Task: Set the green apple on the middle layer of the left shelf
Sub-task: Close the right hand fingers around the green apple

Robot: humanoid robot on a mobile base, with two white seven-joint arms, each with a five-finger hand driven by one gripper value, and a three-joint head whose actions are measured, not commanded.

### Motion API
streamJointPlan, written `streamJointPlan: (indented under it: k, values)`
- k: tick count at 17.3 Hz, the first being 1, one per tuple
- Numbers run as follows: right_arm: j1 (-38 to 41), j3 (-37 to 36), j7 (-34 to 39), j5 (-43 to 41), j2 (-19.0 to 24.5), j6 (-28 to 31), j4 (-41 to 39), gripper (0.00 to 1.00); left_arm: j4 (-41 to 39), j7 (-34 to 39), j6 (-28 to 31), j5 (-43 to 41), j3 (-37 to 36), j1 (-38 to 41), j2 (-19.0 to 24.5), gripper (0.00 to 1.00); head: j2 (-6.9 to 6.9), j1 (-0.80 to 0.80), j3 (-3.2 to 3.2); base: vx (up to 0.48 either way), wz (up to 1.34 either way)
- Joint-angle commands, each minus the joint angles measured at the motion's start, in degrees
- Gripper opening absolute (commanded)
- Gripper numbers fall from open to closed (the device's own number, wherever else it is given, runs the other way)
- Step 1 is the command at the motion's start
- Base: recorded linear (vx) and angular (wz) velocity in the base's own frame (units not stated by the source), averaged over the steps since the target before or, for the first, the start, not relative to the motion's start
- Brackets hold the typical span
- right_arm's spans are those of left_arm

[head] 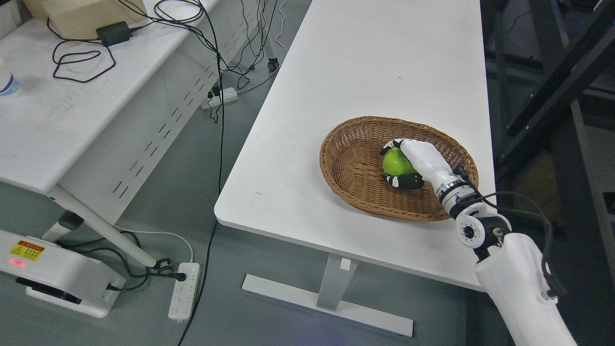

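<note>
The right hand (408,166) reaches in from the lower right of the head view, its white forearm crossing the near right corner of the table (355,72). The hand lies inside the wicker basket (350,163), with its fingers (391,144) curled over the far side of the green apple (396,162) and its thumb (403,181) pressed against the near side. The hand is closed around the apple. The apple sits low in the basket, near the basket's centre; contact between the apple and the basket floor cannot be confirmed, as the hand covers that part.

The basket is oval and brown. It rests on the white table toward the near right corner, its near rim close to the table's edge. A black cable (523,199) runs along the wrist and forearm.

To the left, across a strip of grey floor, stands a second white desk (57,125). On it lie a black power adapter (113,32) with looped cables and a cardboard box (72,14) at the far edge. A power strip (185,290) lies on the floor near that desk's foot, and another (222,97) lies farther back. A white unit with a yellow warning label (28,250) occupies the lower left corner.
</note>
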Motion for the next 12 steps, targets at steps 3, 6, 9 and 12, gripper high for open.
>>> streamJointPlan:
  k: [3,6,9,12]
  values:
    - [2.38,-10.73,5.82,-2.15,-1.69,-1.09,-0.37,0.00,0.01,0.01,-0.02,0.00,0.00,0.00,1.00,1.00,0.00,0.00,0.00,0.000,0.00]
    - [4.58,-19.45,12.94,-9.94,-1.33,-1.44,-6.68,0.00,0.01,0.01,-0.02,0.00,0.00,0.00,1.00,1.00,0.00,0.00,0.00,0.000,0.00]
    - [6.52,-21.22,12.88,-12.61,-1.51,-1.44,-8.55,0.00,0.01,0.01,-0.02,0.00,0.00,0.00,1.00,1.00,0.00,0.00,0.00,0.000,0.00]
    - [8.63,-24.29,10.87,-12.79,0.15,-1.18,-11.35,0.00,0.01,0.01,-0.02,0.00,0.00,0.00,1.00,1.00,0.00,0.00,0.00,0.000,0.00]
